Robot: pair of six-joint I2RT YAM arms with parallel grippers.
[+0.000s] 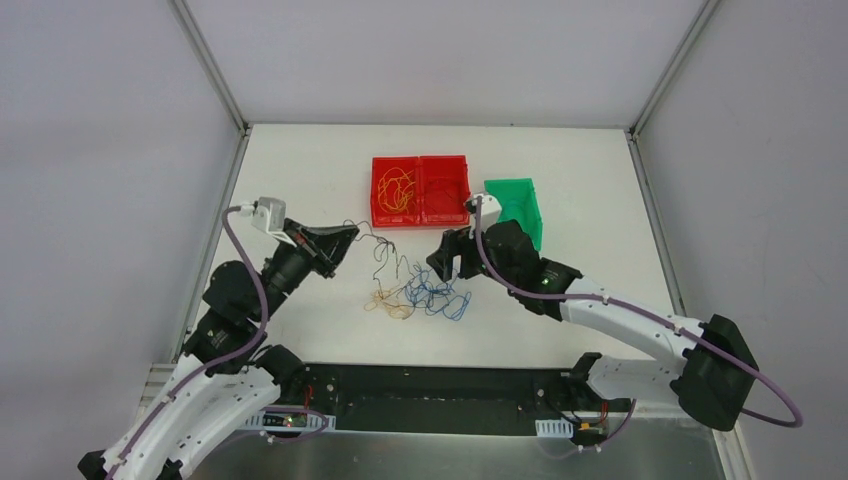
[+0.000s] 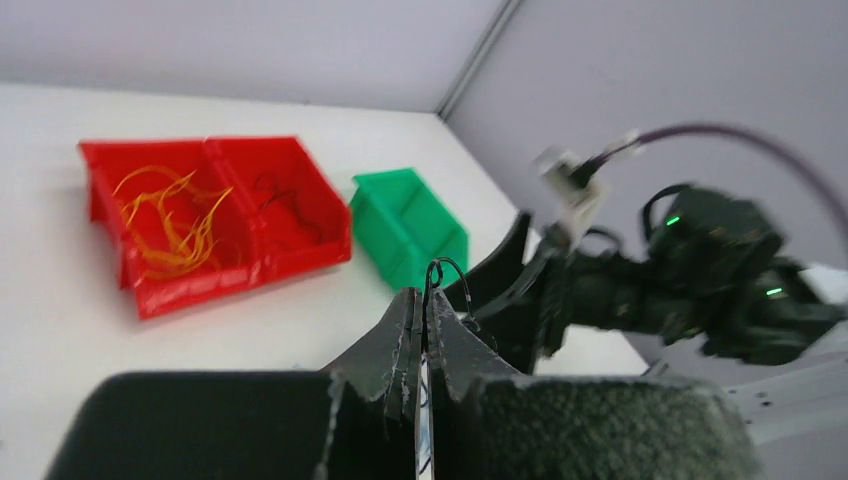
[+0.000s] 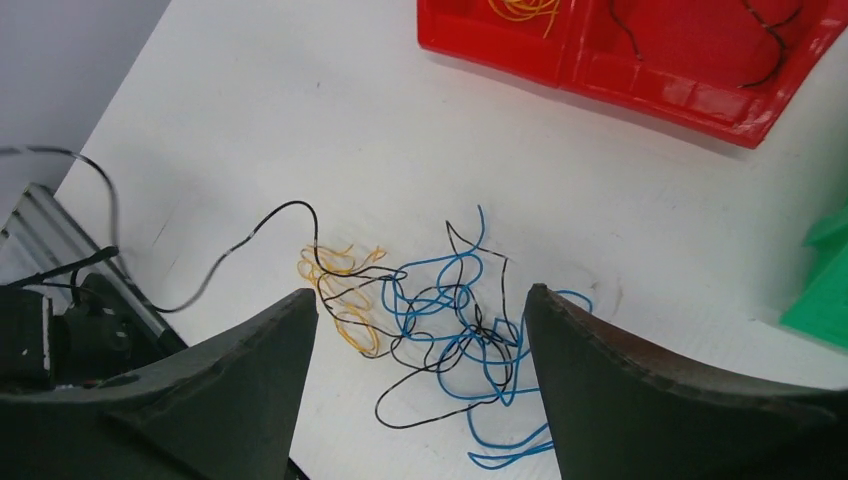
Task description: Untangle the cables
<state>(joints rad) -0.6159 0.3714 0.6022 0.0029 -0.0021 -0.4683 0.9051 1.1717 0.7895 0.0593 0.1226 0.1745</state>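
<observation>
Hair-thin curly cables (image 1: 420, 295), yellow-orange, blue and dark, loosely knotted on the smooth white surface (image 1: 300, 160) in front of the glossy red bin (image 1: 375, 190). Left pincer (image 2: 425, 300) clamped on one dark strand (image 2: 445, 265); right pincer (image 3: 420, 293) spread wide

Blue, yellow-orange & blk are seen in the cables (image 3: 440, 322); red bin (image 1: 420, 218), green bin (image 1: 533, 214) & white table (image 1: 300, 170) are shown
</observation>
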